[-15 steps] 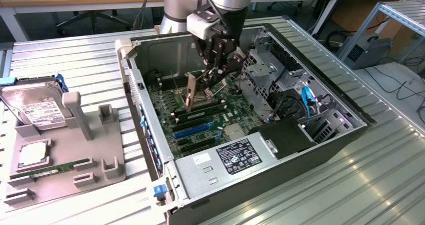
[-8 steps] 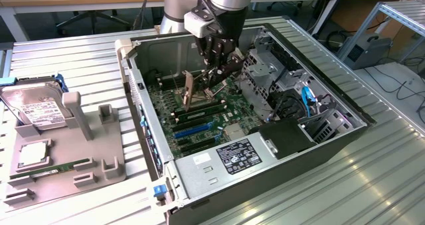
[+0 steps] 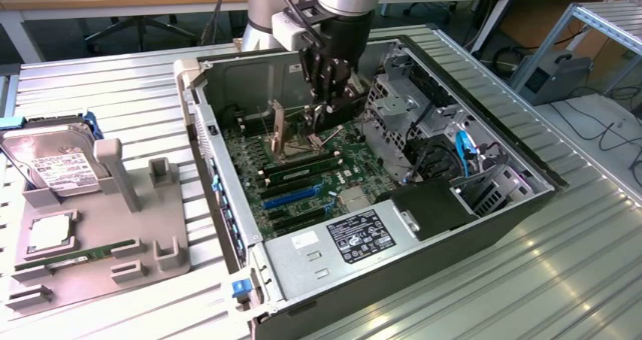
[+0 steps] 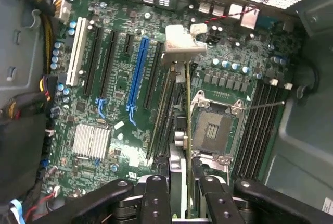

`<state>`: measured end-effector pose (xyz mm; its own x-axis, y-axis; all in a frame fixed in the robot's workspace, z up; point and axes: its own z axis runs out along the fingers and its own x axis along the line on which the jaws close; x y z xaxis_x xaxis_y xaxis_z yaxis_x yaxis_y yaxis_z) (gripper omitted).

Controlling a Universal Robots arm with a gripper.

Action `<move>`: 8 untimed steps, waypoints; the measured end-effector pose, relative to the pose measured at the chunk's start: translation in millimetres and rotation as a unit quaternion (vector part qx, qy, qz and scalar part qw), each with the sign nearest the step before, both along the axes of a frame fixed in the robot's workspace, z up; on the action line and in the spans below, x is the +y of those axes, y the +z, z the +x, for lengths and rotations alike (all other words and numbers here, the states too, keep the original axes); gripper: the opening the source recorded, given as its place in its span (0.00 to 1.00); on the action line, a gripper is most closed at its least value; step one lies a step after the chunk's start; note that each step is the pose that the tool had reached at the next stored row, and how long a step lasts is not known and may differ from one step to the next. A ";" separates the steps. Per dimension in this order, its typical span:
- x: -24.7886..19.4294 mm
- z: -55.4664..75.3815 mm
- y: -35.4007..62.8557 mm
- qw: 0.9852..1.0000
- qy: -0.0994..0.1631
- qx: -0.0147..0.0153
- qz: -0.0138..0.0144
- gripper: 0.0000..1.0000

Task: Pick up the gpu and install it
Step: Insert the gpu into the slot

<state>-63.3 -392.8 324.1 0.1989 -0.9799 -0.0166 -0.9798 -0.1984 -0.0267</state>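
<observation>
On a ribbed metal table (image 3: 120, 92) lies an open PC case (image 3: 522, 204), motherboard (image 3: 301, 182) up. The gripper (image 3: 323, 122) hangs inside it, fingers (image 4: 156, 198) clamped on the gpu (image 4: 188, 104) (held edge-on, silver bracket leading) above the board, near its centre. At nine o'clock of the case, a grey tray (image 3: 90, 265) carries a hard drive (image 3: 50, 163).

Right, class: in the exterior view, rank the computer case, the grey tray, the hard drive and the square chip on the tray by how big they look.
Largest to smallest:
1. computer case
2. grey tray
3. hard drive
4. square chip
The last two lie side by side on the tray, so their order is safe.
</observation>
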 end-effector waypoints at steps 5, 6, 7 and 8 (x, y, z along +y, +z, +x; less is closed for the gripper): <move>0.0 0.0 -0.1 0.999 -0.044 0.000 0.000 0.27; 0.0 0.0 0.0 0.999 -0.052 0.000 0.000 0.27; 0.0 0.0 -0.1 0.998 -0.058 0.000 0.000 0.27; 0.0 0.0 -0.1 0.998 -0.058 0.000 0.000 0.27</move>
